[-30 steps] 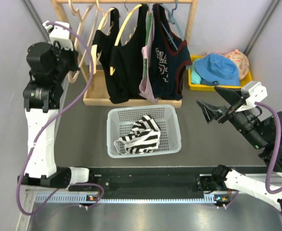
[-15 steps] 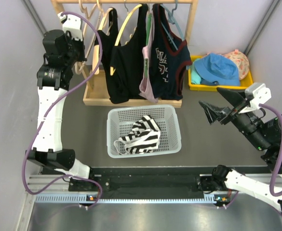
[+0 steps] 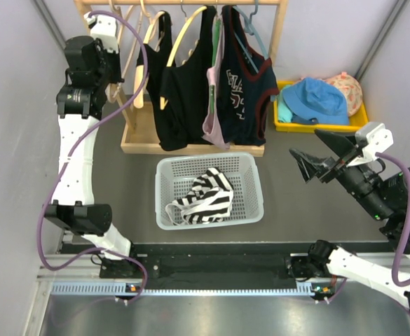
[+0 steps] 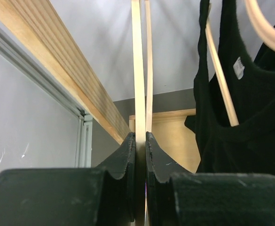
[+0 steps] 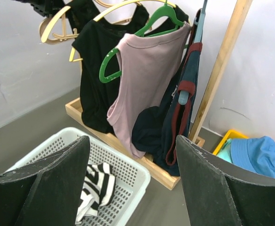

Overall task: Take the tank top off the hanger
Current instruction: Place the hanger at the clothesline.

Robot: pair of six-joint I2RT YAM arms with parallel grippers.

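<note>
Broadly, the wooden rack sets the limits of this step. Any pull on a hanger should lift it cleanly up and off rather than drag sideways against the frame, or the whole rack may shift. Ahead of the right gripper and low to its left stands the white basket, a sensible place to drop the garment. The black tank top hangs just to the right of the left gripper, near its fingers but not touching them, and well ahead of the right gripper, off to its left. The left gripper is clamped on a thin wooden hanger at the rack's left end. The strip between its jaws looks bare, and a second strip lies right beside it, so whether one hanger or two is pinched cannot be told. Judging from this, the hanger that carries the top wants steadying first. The right gripper, its fingers spread wide and empty, could then take the hem low and draw it down so that each strap slips off in turn.
</note>
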